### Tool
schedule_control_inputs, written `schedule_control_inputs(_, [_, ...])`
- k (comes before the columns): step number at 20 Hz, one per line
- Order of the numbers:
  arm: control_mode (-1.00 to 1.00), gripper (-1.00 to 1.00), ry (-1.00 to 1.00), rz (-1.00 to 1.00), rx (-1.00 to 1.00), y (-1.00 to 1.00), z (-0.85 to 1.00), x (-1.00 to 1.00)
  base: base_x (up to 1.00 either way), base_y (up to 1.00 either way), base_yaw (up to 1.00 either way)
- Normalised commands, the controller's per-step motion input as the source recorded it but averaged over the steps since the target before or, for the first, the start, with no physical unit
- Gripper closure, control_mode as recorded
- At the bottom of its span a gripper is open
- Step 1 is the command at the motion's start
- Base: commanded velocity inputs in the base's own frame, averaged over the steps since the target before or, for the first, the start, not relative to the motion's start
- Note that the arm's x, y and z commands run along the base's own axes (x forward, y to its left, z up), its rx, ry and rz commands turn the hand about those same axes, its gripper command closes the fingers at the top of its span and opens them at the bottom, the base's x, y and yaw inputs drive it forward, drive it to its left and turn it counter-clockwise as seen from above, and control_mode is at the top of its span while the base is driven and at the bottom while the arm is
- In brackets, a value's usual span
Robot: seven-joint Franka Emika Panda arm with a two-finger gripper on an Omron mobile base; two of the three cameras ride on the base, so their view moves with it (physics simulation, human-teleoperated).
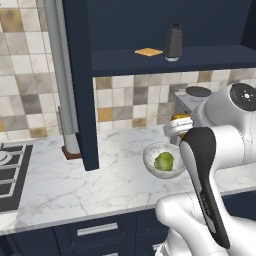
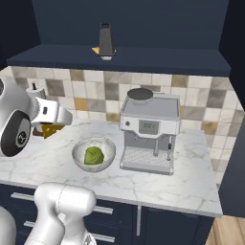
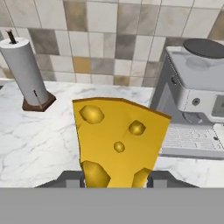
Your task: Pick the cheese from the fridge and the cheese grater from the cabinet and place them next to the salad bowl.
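Hand view puts the cheese (image 3: pixel 120 142) right in front of us, a yellow wedge with holes standing up from between the two dark fingers of the tool (image 3: pixel 117 178), which is closed on it. We see the wedge held above the marble worktop (image 3: pixel 39 135), not resting on it.

From the right base view, we find the tool (image 2: pixel 51 125) at the end of the white arm, over the left part of the worktop (image 2: pixel 158 184), with the cheese (image 2: pixel 50 129) hanging just under it. The salad bowl (image 2: pixel 94 153), with its green ball, sits on the worktop just to the right of the cheese and a little nearer to us. In the left base view the cheese (image 1: pixel 181 117) peeks out as a small yellow patch behind the arm, just beyond the salad bowl (image 1: pixel 163 160).

Further right stands a silver coffee machine (image 2: pixel 149 131), close beside the bowl. A paper towel roll (image 3: pixel 25 74) stands at the far left against the tiled wall.

Farthest and highest, we see the cheese grater (image 1: pixel 173 42) upright on the shelf of the navy cabinet (image 1: pixel 80 85), well apart from the tool, with a flat orange checkered square (image 1: pixel 148 51) lying just left of it.
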Motion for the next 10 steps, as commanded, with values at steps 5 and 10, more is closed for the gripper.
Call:
schedule_control_inputs(5, [-1.00, 1.00, 0.00, 0.21, -0.05, 0.28, -0.06, 0.10, 0.00, 0.00, 0.00])
schedule_control_inputs(10, [-1.00, 1.00, 0.07, 0.34, 0.00, 0.39, -0.08, 0.10, 0.00, 0.00, 0.00])
